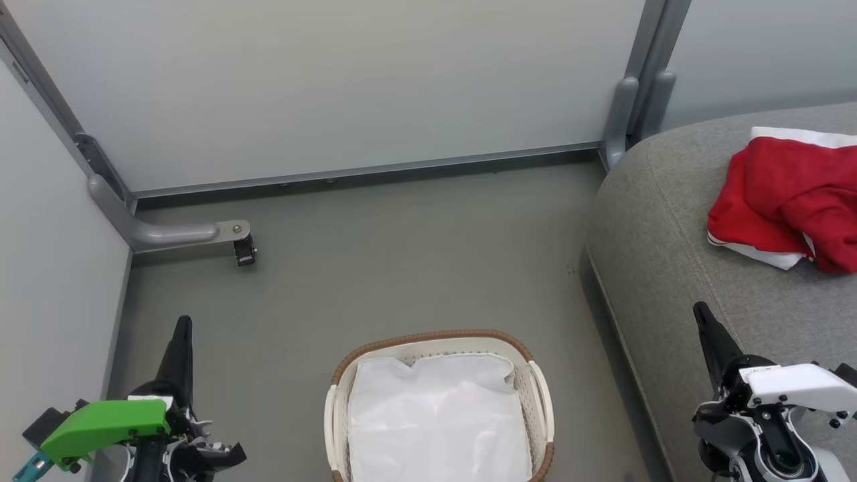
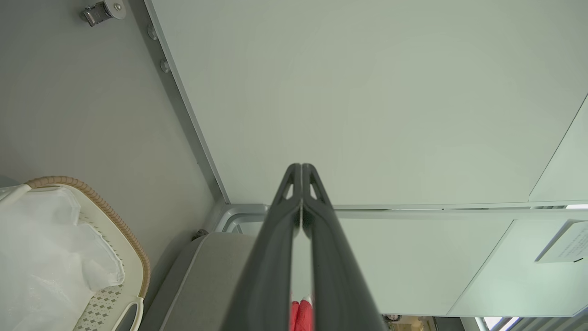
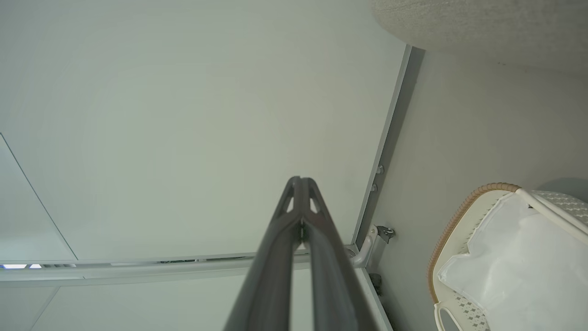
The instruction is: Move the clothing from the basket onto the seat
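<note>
The red clothing point(image 1: 787, 197) with white trim lies crumpled on the grey seat point(image 1: 669, 227) at the right of the head view. A sliver of red clothing point(image 2: 301, 315) shows between the fingers in the left wrist view. The basket point(image 1: 539, 388) stands on the floor at bottom centre, holding just a white liner sheet point(image 1: 435, 422). My left gripper point(image 1: 182, 325) is shut and empty at the lower left, left of the basket. My right gripper point(image 1: 700, 309) is shut and empty over the seat's left side. Both wrist views show fingertips pressed together, left gripper point(image 2: 301, 166), right gripper point(image 3: 301, 179).
Pale wall panels with grey metal frames enclose the grey floor point(image 1: 402, 268). A bracket with a small caster point(image 1: 244, 251) juts out at the back left. A grey post point(image 1: 626, 120) stands at the seat's back corner.
</note>
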Robot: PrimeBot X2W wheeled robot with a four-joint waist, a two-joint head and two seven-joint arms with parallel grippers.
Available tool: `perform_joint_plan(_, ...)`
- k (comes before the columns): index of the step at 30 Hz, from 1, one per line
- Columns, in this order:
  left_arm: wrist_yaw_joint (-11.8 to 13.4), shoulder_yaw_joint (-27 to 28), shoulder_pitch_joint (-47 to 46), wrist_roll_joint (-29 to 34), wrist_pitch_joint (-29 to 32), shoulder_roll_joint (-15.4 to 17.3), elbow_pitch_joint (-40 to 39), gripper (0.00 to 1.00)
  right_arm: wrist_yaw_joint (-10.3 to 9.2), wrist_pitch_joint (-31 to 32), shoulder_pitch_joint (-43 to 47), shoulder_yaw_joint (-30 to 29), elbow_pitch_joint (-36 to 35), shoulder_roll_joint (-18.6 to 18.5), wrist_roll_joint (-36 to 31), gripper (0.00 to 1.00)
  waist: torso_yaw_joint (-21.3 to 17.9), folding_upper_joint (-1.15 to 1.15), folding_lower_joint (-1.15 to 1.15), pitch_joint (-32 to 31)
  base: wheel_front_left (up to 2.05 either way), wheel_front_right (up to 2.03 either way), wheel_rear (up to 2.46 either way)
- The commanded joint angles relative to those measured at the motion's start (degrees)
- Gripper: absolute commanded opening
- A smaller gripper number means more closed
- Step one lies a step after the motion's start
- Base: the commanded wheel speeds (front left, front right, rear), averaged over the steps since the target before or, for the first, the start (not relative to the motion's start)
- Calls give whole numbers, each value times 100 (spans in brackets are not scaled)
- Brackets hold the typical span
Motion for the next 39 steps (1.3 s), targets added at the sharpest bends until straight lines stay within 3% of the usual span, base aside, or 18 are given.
perform_joint_plan(1, -41, 40, -104, -112, 28, 44, -28, 0, 0, 32, 61, -28, -40, -14, 114, 0, 0, 0, 0, -6, 0, 0, 0)
perform_joint_plan(39, -58, 71, -94, -241, 86, 34, -34, 0, 0, 76, 76, -51, -59, -9, 259, 0, -2, 0, 0, -27, 0, 0, 0)
